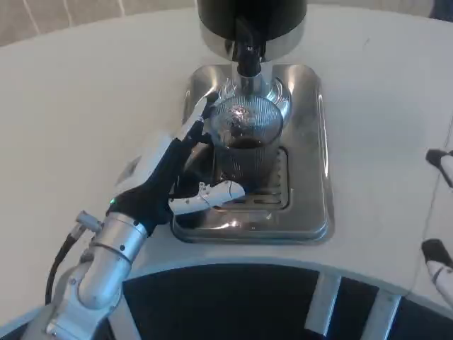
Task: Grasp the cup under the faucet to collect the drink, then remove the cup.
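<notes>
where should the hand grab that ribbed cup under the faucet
Around the ribbed cup's side wall, coming from the robot's left, where the left hand already sits. The faucet blocks the top, and the upright round wall suits a wrap.

Right hand (440, 212) cut by edge
</notes>
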Robot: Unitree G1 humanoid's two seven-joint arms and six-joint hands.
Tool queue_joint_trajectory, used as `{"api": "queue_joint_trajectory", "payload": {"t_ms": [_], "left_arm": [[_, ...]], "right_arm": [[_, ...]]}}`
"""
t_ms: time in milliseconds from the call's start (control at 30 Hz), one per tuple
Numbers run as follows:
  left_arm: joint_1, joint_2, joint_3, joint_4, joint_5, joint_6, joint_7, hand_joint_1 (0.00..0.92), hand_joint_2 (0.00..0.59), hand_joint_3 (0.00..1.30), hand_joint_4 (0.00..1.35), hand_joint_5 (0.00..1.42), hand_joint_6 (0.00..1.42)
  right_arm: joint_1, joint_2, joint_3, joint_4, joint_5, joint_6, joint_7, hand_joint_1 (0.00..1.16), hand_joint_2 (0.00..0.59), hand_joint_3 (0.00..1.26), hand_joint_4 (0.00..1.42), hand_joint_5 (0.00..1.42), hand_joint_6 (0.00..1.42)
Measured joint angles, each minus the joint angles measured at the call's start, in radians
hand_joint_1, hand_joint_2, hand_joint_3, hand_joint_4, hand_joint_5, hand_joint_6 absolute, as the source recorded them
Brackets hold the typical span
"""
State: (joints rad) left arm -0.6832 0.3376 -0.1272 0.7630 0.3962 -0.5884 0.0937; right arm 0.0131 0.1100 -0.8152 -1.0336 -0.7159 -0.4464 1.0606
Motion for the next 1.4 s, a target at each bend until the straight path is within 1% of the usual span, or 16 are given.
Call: {"api": "queue_joint_trajectory", "payload": {"t_ms": [100, 133, 300, 433, 533, 567, 733, 933, 1000, 1067, 1100, 1167, 1200, 1300, 1367, 1400], "left_arm": [[-0.013, -0.002, -0.001, 0.015, 0.000, -0.002, 0.000, 0.310, 0.044, 0.00, 0.00, 0.25, 0.10], [-0.027, -0.004, -0.002, 0.025, 0.000, -0.002, 0.000, 0.311, 0.044, 0.00, 0.00, 0.25, 0.10], [-0.048, -0.008, -0.004, 0.039, 0.000, -0.003, 0.000, 0.316, 0.042, 0.00, 0.00, 0.25, 0.10], [-0.068, -0.016, -0.008, 0.053, 0.000, -0.004, 0.000, 0.318, 0.042, 0.00, 0.00, 0.26, 0.10], [-0.083, -0.024, -0.009, 0.072, 0.000, -0.009, 0.000, 0.319, 0.042, 0.00, 0.00, 0.26, 0.10], [-0.084, -0.024, -0.009, 0.075, 0.000, -0.010, 0.000, 0.319, 0.042, 0.00, 0.00, 0.26, 0.10], [-0.104, -0.027, -0.010, 0.106, 0.001, -0.019, 0.000, 0.320, 0.042, 0.00, 0.00, 0.26, 0.10], [-0.117, -0.030, -0.011, 0.131, 0.002, -0.023, 0.000, 0.325, 0.045, 0.00, 0.00, 0.30, 0.16], [-0.118, -0.032, -0.011, 0.136, 0.003, -0.024, 0.000, 0.325, 0.046, 0.00, 0.00, 0.30, 0.16], [-0.120, -0.034, -0.011, 0.142, 0.003, -0.026, 0.001, 0.326, 0.045, 0.00, 0.00, 0.31, 0.18], [-0.122, -0.033, -0.011, 0.145, 0.003, -0.027, 0.002, 0.326, 0.045, 0.00, 0.00, 0.31, 0.18], [-0.132, -0.035, -0.011, 0.155, 0.004, -0.027, 0.003, 0.319, 0.048, 0.00, 0.00, 0.33, 0.18], [-0.137, -0.036, -0.012, 0.161, 0.004, -0.027, 0.003, 0.318, 0.049, 0.00, 0.00, 0.33, 0.18], [-0.144, -0.040, -0.013, 0.172, 0.004, -0.029, 0.003, 0.317, 0.052, 0.00, 0.00, 0.33, 0.19], [-0.149, -0.041, -0.013, 0.177, 0.004, -0.030, 0.003, 0.322, 0.052, 0.00, 0.01, 0.35, 0.20], [-0.151, -0.041, -0.013, 0.179, 0.004, -0.030, 0.003, 0.325, 0.052, 0.00, 0.01, 0.36, 0.20]], "right_arm": [[0.028, 0.000, 0.020, 0.000, -0.013, 0.002, -0.003, 0.17, 0.549, 0.00, 0.00, 0.00, 0.00], [0.044, 0.000, 0.035, 0.000, -0.023, 0.002, -0.007, 0.17, 0.549, 0.00, 0.00, 0.00, 0.00], [0.096, -0.001, 0.050, 0.000, -0.024, 0.002, -0.029, 0.17, 0.549, 0.00, 0.00, 0.00, 0.00], [0.131, -0.002, 0.066, 0.000, -0.025, -0.002, -0.065, 0.17, 0.549, 0.00, 0.00, 0.00, 0.00], [0.185, -0.008, 0.111, 0.000, -0.041, -0.019, -0.090, 0.17, 0.549, 0.00, 0.00, 0.00, 0.00], [0.193, -0.009, 0.117, 0.000, -0.044, -0.021, -0.091, 0.17, 0.548, 0.00, 0.00, 0.00, 0.00], [0.260, -0.021, 0.205, 0.000, -0.082, -0.024, -0.114, 0.18, 0.554, 0.00, 0.00, 0.00, 0.00], [0.328, -0.035, 0.343, 0.000, -0.145, -0.027, -0.155, 0.19, 0.557, 0.00, 0.00, 0.00, 0.00], [0.382, -0.021, 0.401, 0.000, -0.164, -0.027, -0.175, 0.19, 0.557, 0.00, 0.00, 0.00, 0.00], [0.439, 0.000, 0.448, 0.000, -0.184, -0.027, -0.191, 0.19, 0.557, 0.00, 0.00, 0.00, 0.00], [0.452, 0.001, 0.465, 0.001, -0.197, -0.027, -0.192, 0.19, 0.557, 0.00, 0.00, 0.00, 0.00], [0.462, 0.001, 0.510, 0.001, -0.223, -0.025, -0.211, 0.19, 0.558, 0.00, 0.00, 0.00, 0.00], [0.468, 0.000, 0.547, 0.001, -0.244, -0.024, -0.225, 0.19, 0.558, 0.00, 0.00, 0.00, 0.00], [0.474, 0.000, 0.616, 0.001, -0.290, -0.006, -0.239, 0.19, 0.554, 0.00, 0.00, 0.00, 0.00], [0.475, 0.000, 0.659, 0.001, -0.324, 0.017, -0.249, 0.19, 0.552, 0.00, 0.00, 0.00, 0.00], [0.475, 0.000, 0.670, 0.001, -0.334, 0.025, -0.253, 0.19, 0.552, 0.00, 0.00, 0.00, 0.00]]}}
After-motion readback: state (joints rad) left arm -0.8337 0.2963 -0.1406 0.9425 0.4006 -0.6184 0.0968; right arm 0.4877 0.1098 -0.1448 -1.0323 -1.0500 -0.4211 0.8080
